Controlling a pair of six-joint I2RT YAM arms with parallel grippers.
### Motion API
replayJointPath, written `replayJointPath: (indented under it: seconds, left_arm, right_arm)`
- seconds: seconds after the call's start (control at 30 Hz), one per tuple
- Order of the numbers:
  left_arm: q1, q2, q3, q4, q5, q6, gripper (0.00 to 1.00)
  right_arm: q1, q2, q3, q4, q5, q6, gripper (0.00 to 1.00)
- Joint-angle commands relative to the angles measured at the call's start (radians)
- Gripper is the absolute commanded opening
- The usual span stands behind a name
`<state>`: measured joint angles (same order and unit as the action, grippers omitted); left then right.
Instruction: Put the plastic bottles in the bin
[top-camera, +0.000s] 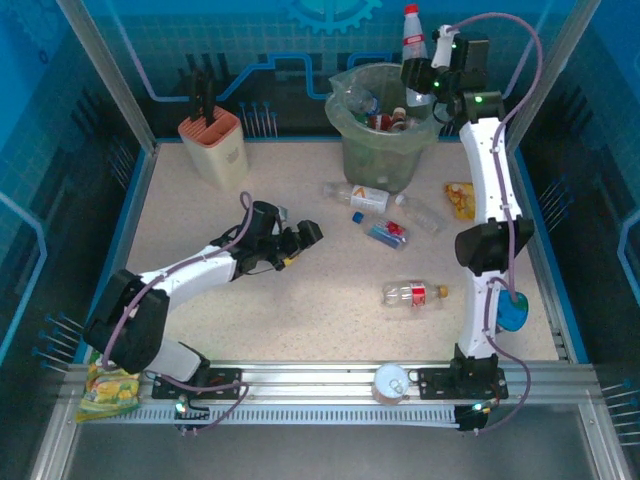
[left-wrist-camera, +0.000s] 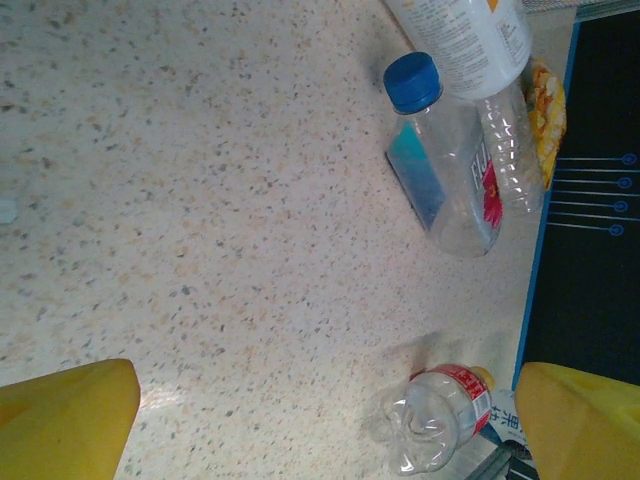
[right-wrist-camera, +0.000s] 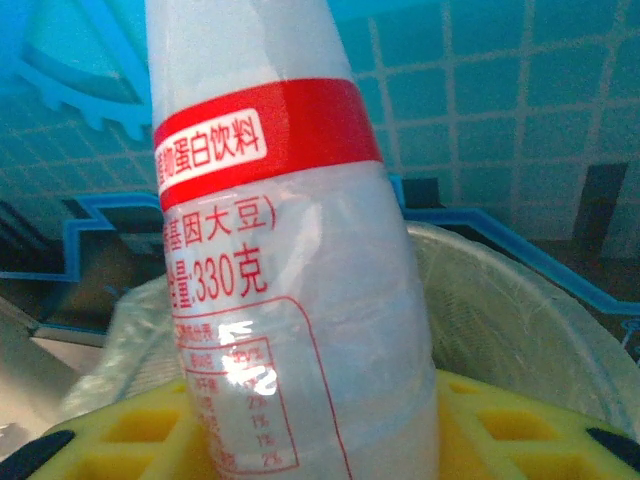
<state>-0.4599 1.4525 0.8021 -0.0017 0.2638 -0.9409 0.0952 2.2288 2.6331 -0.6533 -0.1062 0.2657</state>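
Note:
My right gripper (top-camera: 425, 76) is shut on a white bottle (top-camera: 412, 36) with a red cap and red band, held upright above the far right rim of the bin (top-camera: 352, 140). The right wrist view has that bottle (right-wrist-camera: 280, 260) close up between the yellow fingers (right-wrist-camera: 520, 430), the bag-lined bin (right-wrist-camera: 520, 310) behind it. Several bottles lie inside the bin. On the table lie a white-label bottle (top-camera: 358, 196), a clear one (top-camera: 420, 213), a blue-label one (top-camera: 386, 233) and a crushed red-label one (top-camera: 414, 293). My left gripper (top-camera: 300, 240) stands open, low over bare table, left of these.
A peach knife block (top-camera: 213, 146) stands at the back left. A snack bag (top-camera: 460, 200) lies by the right arm, another (top-camera: 108, 388) at the near left corner. From the left wrist, the blue-capped bottle (left-wrist-camera: 445, 170) and crushed bottle (left-wrist-camera: 445, 415) lie ahead of the fingers (left-wrist-camera: 70, 415).

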Motion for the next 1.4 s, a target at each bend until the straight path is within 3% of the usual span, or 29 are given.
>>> replayJointPath:
  seconds: [0.0, 0.2, 0.43, 0.5, 0.93, 1.13, 1.37]
  left_arm:
    - [0.007, -0.062, 0.011, -0.074, -0.038, 0.022, 0.97]
    - [0.008, -0.069, 0.007, -0.086, -0.045, 0.017, 0.97]
    - [0.007, -0.063, 0.009, -0.084, -0.049, 0.014, 0.97]
    - [0.008, -0.059, 0.009, -0.084, -0.047, 0.012, 0.97]
    - [0.008, -0.043, 0.005, -0.060, -0.039, 0.005, 0.97]
    - [0.009, -0.029, -0.003, -0.044, -0.032, 0.005, 0.97]
    - [0.009, -0.015, -0.009, -0.034, -0.031, 0.014, 0.98]
  right_arm:
    - [0.010, 0.067, 0.059, 0.014, 0.063, -0.047, 0.48]
    - [0.011, 0.092, 0.049, -0.014, 0.096, -0.074, 0.55]
    - [0.022, 0.113, 0.044, -0.026, 0.103, -0.118, 0.87]
    - [0.028, 0.106, 0.048, -0.026, 0.102, -0.131, 0.91]
    - [0.050, -0.044, 0.036, -0.097, 0.083, -0.207, 1.00]
    - [0.039, -0.163, -0.077, -0.166, 0.090, -0.182, 1.00]
    - [0.026, -0.350, -0.309, -0.317, 0.165, -0.031, 1.00]
